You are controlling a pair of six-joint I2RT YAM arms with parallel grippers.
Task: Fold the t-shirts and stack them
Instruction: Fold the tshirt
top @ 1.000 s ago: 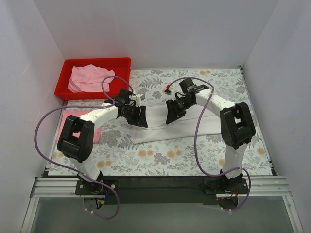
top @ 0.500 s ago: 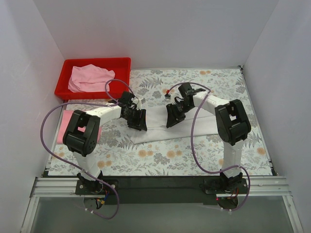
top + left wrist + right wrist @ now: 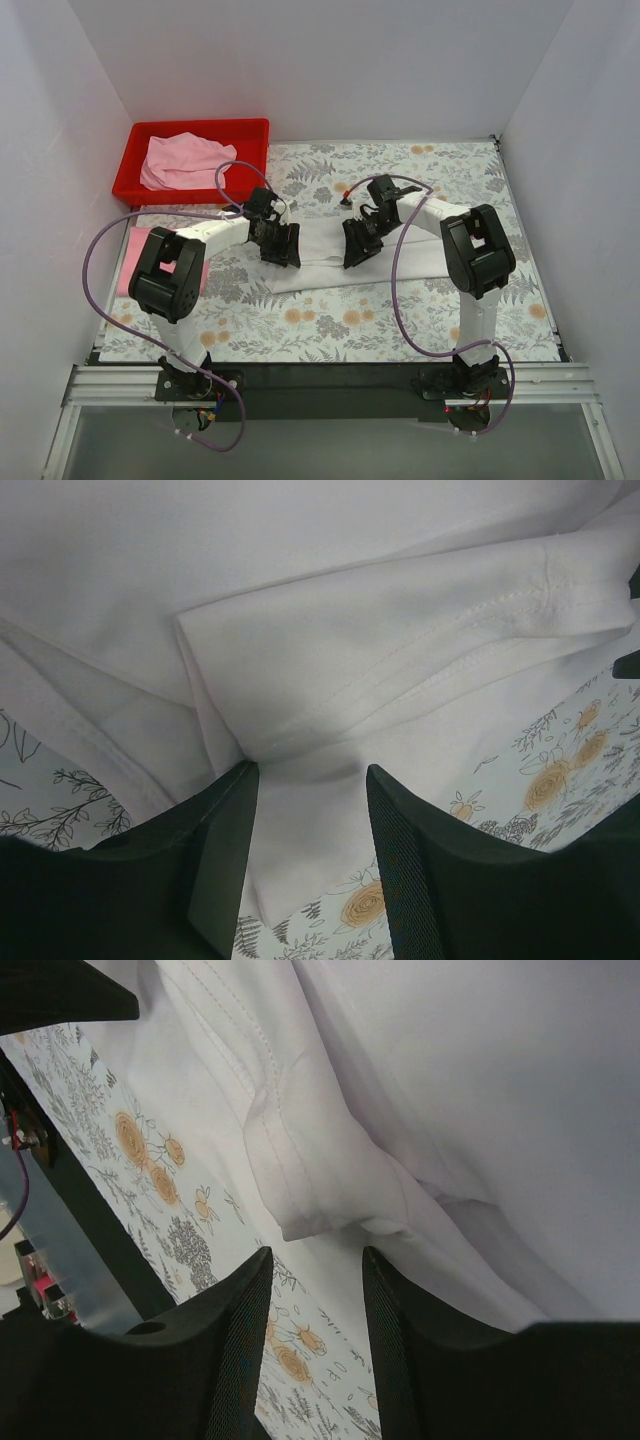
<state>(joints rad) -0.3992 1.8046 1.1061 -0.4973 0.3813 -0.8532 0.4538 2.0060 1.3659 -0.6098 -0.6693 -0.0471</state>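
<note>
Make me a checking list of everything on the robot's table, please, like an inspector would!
Surface: flower-patterned table cover, lying flat.
Job's things: white cotton t-shirt across the middle, folds showing; crumpled pink cloth in the red plastic bin, far left corner; flat pink folded garment at the left edge, partly hidden by the left arm.
Clutter: nothing seen.
Grippers: left gripper and right gripper both open, down at the white t-shirt, a fold edge between each one's fingers.
Cables: a purple cable loops from each arm.
Surroundings: white walls on three sides; black rail at the near edge.
</note>
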